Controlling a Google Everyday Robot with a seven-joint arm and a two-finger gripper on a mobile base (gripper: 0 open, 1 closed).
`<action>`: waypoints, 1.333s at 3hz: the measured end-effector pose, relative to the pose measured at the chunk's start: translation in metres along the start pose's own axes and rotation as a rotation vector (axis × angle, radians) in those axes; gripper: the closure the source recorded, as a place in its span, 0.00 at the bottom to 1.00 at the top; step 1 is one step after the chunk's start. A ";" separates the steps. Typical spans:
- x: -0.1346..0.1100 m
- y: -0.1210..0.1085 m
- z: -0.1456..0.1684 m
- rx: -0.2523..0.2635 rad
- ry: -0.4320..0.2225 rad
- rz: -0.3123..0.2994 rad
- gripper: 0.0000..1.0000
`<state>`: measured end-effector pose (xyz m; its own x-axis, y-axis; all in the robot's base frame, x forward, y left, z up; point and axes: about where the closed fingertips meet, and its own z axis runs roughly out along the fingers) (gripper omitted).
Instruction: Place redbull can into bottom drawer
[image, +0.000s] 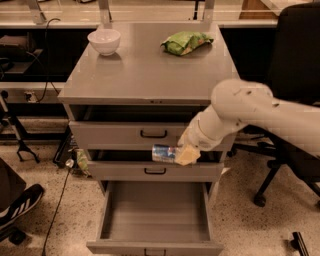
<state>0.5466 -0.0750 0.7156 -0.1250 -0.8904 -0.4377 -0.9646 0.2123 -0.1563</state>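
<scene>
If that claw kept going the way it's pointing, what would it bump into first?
Probably the cabinet's drawers: the gripper, holding the redbull can, points mostly down, in front of the middle drawer, above the open bottom drawer; depth is unclear.

The setting is a robotics lab or test office. A grey metal drawer cabinet (100, 135) stands on a speckled hard floor (30, 165) in front of a long workbench (65, 24) with metal uprights, loose cables (56, 200) trail down its left side, and a black wheeled office chair (295, 55) stands at the right. The white robot arm (250, 112) reaches in from the right; its tool (183, 154) sits in front of the cabinet's middle drawer, above the open bottom drawer (155, 212), clamped on the redbull can (163, 152).
</scene>
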 end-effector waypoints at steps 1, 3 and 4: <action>0.018 0.009 0.033 -0.036 -0.002 0.039 1.00; 0.049 0.023 0.087 -0.105 -0.020 0.136 1.00; 0.059 0.029 0.108 -0.118 -0.048 0.156 1.00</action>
<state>0.5364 -0.0782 0.5901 -0.2664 -0.8294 -0.4910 -0.9553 0.2949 0.0202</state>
